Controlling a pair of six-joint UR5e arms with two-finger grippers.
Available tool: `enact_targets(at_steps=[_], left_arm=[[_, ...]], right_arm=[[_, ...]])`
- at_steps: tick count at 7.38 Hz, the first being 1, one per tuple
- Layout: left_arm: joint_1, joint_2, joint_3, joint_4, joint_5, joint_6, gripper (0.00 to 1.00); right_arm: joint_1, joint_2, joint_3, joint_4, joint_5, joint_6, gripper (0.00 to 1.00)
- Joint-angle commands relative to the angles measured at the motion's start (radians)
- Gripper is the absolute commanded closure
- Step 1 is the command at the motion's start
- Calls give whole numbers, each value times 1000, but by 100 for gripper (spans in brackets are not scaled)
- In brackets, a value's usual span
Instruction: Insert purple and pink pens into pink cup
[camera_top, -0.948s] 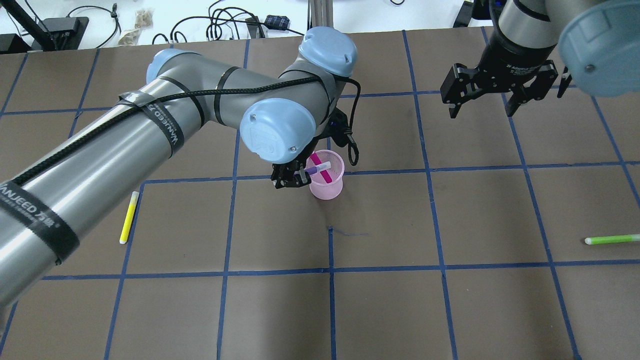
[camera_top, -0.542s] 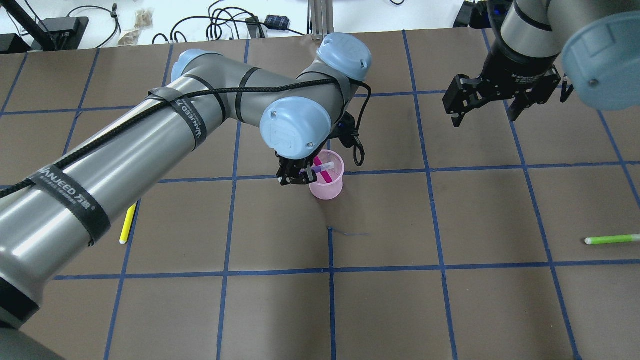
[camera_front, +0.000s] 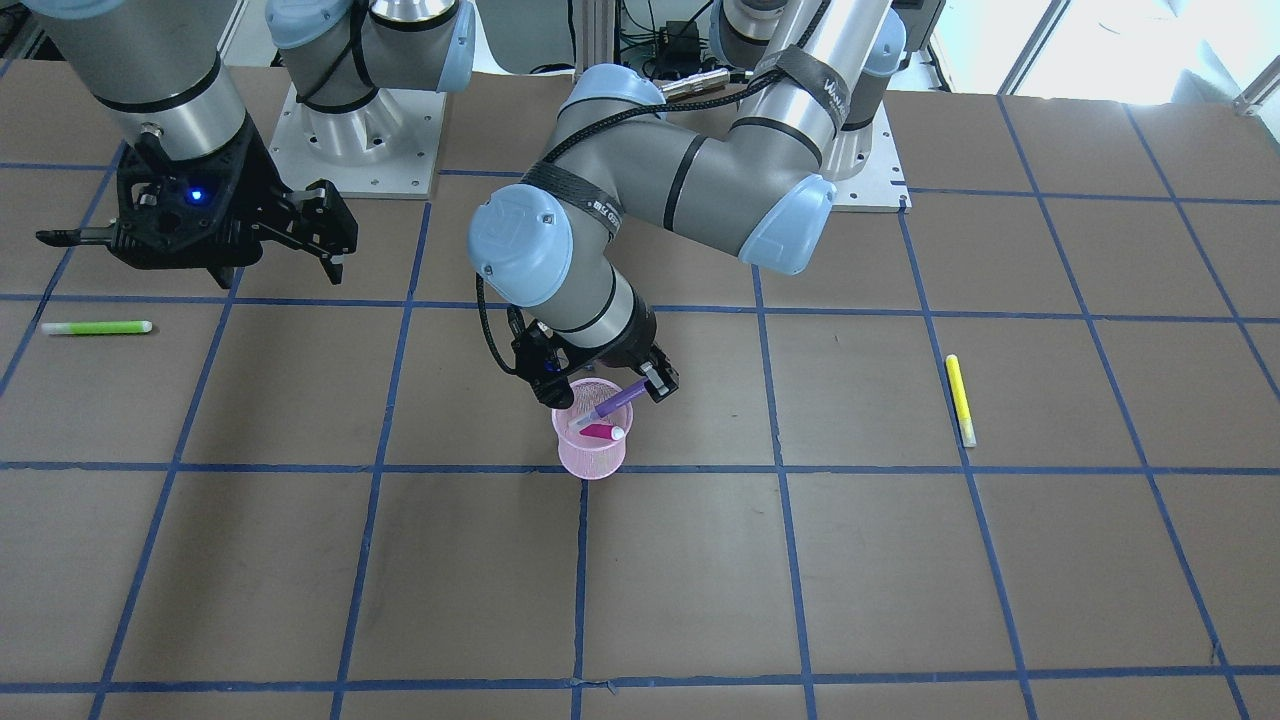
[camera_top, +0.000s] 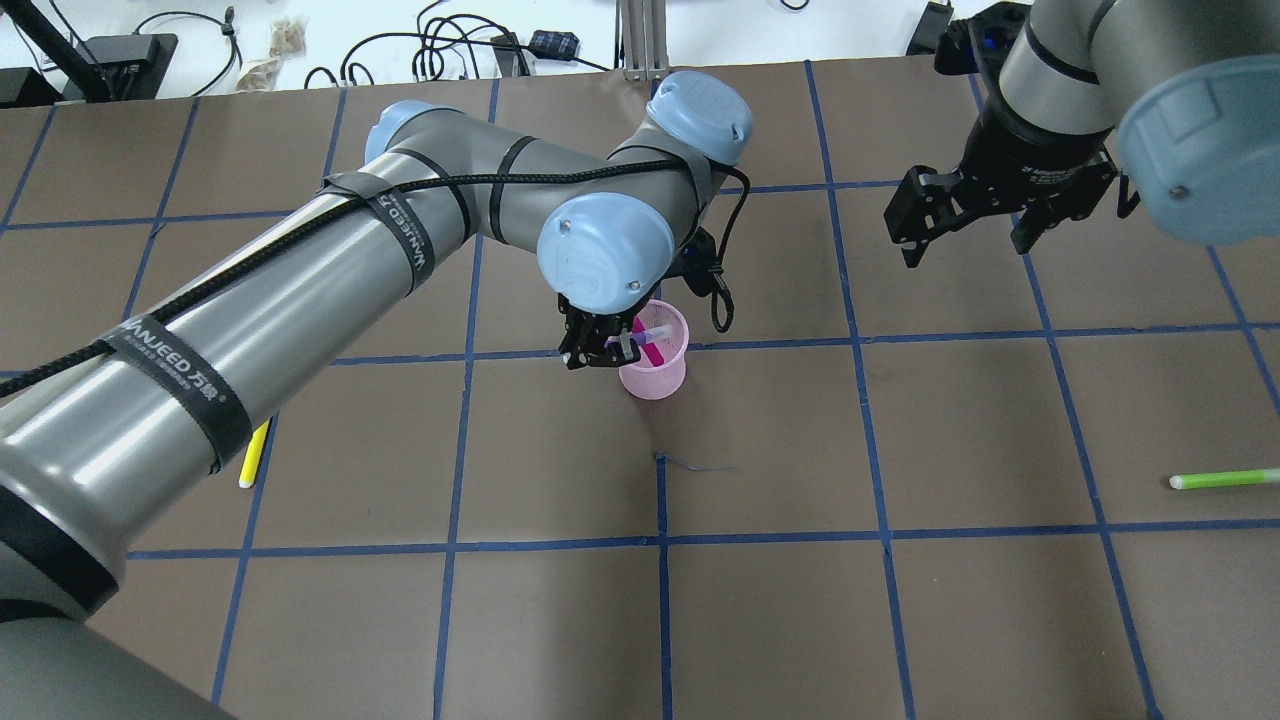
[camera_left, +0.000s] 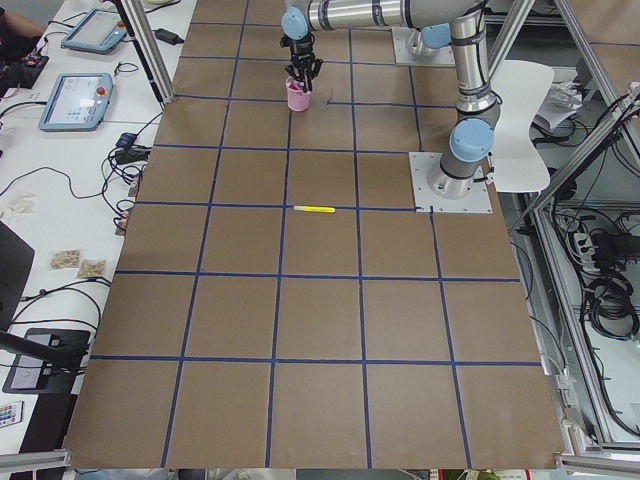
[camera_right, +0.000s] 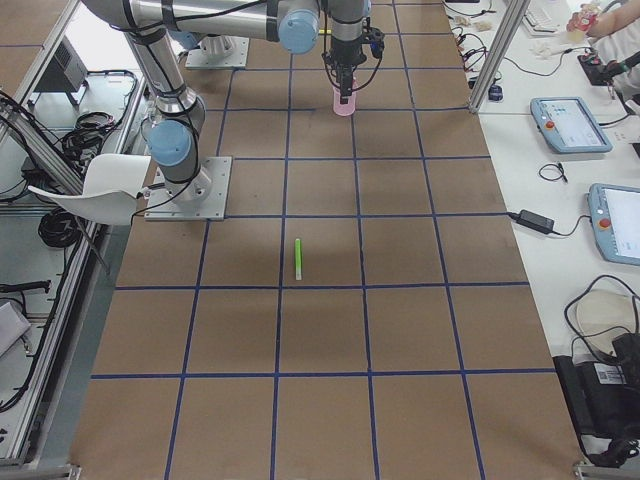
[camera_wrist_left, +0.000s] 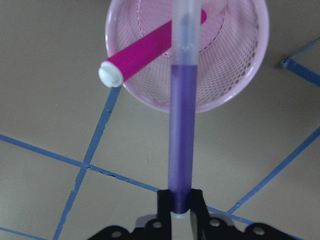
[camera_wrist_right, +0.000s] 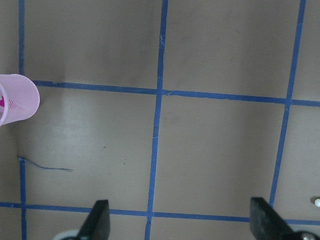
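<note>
- Left gripper (camera_wrist_left: 181, 204): closed narrow on the lower end of the purple pen (camera_wrist_left: 181, 125), at the bottom centre of the left wrist view.
- Purple pen: tilted, its clear-capped end over the mouth of the pink cup (camera_wrist_left: 235, 85) and crossing above the pink pen (camera_wrist_left: 145, 52). Contact with the cup's inside cannot be determined.
- Pink pen: leaning inside the cup, white-tipped end over the rim at upper left of the wrist view.
- Pink cup: upright on the table (camera_top: 900, 600), near the centre of the overhead view.
- Right gripper (camera_wrist_right: 180, 222): jaws spread wide, holding nothing, at upper right of the overhead view, well apart from the cup.
- Yellow pen (camera_front: 960, 400) and green pen (camera_front: 97, 327): lying flat at opposite sides of the table.
</note>
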Motion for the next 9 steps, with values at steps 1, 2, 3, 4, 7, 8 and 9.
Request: enact_targets(at_steps=[1, 2, 3, 4, 7, 8, 9], left_arm=[[-1, -8, 2, 3, 2, -4, 93], [-1, -9, 4, 1, 0, -3, 47], [-1, -8, 5, 1, -6, -1, 27], [-1, -9, 18, 1, -12, -1, 15], [2, 49, 35, -6, -10, -7, 1], [17, 98, 30, 0, -15, -42, 2], [65, 154, 30, 1, -29, -111, 5]], right_arm=[[0, -2, 1, -2, 2, -1, 0], [0, 0, 1, -2, -2, -1, 0], [0, -3, 1, -2, -5, 1, 0], [0, -4, 1, -2, -5, 1, 0], [0, -4, 1, -2, -7, -1, 0], [0, -4, 1, -2, -7, 1, 0], [0, -4, 1, -2, -7, 1, 0]])
